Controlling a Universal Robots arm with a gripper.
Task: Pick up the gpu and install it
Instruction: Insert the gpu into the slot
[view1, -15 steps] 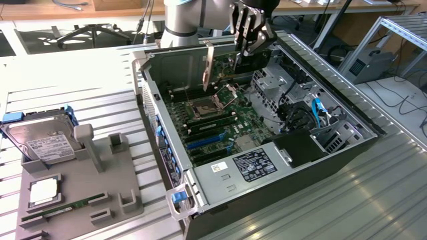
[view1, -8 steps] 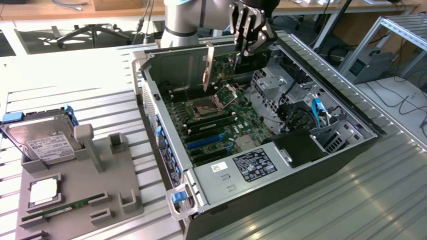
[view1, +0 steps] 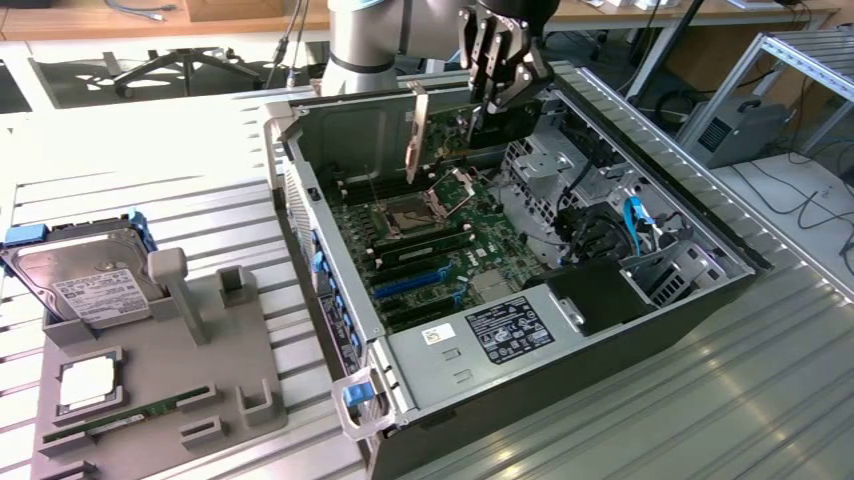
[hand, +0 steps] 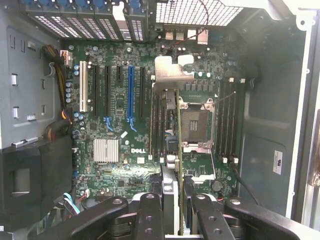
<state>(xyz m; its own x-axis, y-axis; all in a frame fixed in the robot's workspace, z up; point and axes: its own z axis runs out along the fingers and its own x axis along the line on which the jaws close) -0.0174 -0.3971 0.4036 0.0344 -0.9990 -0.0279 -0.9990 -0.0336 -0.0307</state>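
My gripper (view1: 497, 98) hangs over the far end of the open computer case (view1: 694, 225), shut on the gpu (view1: 451, 148). The card is held on edge above the motherboard (view1: 434, 250), with its silver bracket (view1: 416, 128) pointing down at the exterior view's left. In the wrist view the gpu (hand: 178, 145) appears as a thin edge running away from my gripper (hand: 179, 202), and its bracket (hand: 172, 75) covers part of the board. It is clear of the board, over the area beside the CPU socket (hand: 196, 122). The blue expansion slot (hand: 131, 95) lies off to one side.
A grey fixture (view1: 200, 370) on the exterior view's left holds a hard drive (view1: 80, 285), a CPU (view1: 87, 382) and a RAM stick (view1: 120, 415). The case walls, drive cage (view1: 547, 175) and cables (view1: 634, 220) crowd the space around the card.
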